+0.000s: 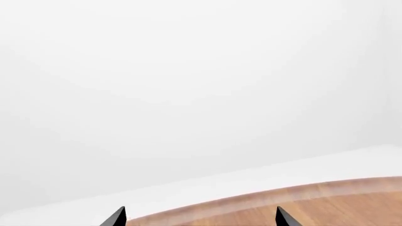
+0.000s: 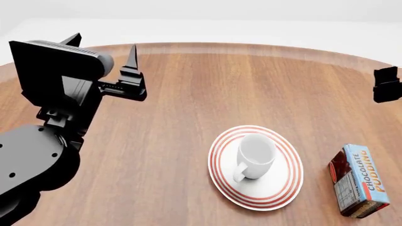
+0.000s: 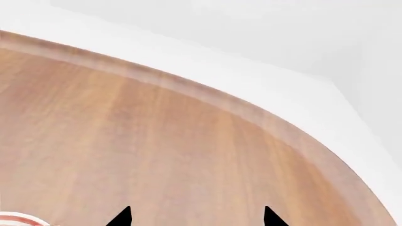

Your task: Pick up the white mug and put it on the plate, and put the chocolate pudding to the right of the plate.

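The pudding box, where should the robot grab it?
Probably by its two long sides, from above. The chocolate pudding lies flat and narrow on the table, apart from the plate, so a claw should fit across it. The right claw is nearest.

A round wooden table (image 2: 188,94) with a paler rim carries the plate (image 2: 279,188), near its front edge. The chocolate pudding (image 2: 358,181) lies just beside the plate on the right, seemingly on its side, not touching it.
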Robot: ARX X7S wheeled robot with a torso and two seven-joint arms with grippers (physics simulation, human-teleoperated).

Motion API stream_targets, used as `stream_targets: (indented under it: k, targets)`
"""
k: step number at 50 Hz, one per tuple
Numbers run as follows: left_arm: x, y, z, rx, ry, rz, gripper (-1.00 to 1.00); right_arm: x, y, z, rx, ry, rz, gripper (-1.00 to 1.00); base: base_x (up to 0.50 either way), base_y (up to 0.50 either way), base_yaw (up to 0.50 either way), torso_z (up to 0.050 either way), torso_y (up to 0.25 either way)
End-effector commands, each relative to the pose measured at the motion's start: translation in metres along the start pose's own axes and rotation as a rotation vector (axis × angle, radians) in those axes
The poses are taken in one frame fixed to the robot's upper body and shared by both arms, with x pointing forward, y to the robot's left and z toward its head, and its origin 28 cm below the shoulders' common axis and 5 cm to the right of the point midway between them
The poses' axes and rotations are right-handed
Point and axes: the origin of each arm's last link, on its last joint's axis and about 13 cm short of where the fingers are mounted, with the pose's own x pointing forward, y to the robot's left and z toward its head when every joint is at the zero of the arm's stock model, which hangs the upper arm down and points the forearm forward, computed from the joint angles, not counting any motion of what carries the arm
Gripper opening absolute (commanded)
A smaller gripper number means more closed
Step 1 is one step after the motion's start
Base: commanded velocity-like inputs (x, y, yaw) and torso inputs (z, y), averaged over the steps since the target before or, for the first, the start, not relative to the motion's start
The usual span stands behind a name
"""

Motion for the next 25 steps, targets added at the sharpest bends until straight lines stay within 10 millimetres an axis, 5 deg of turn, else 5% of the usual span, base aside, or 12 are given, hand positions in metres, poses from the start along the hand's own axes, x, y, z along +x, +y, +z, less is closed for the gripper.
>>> stream_targets:
  k: [1,25]
  targets:
    - [0.002,-0.003,0.002,-0.013,-0.027,-0.019,1.00,-0.010,-0.001,0.014,-0.021,-0.111,-0.019,1.00,0.00,0.00,0.00,0.000,0.000]
    - [-0.003,-0.005,0.004,0.018,-0.044,-0.007,1.00,-0.062,0.023,0.016,-0.152,-0.415,-0.107,1.00,0.00,0.00,0.00,0.000,0.000]
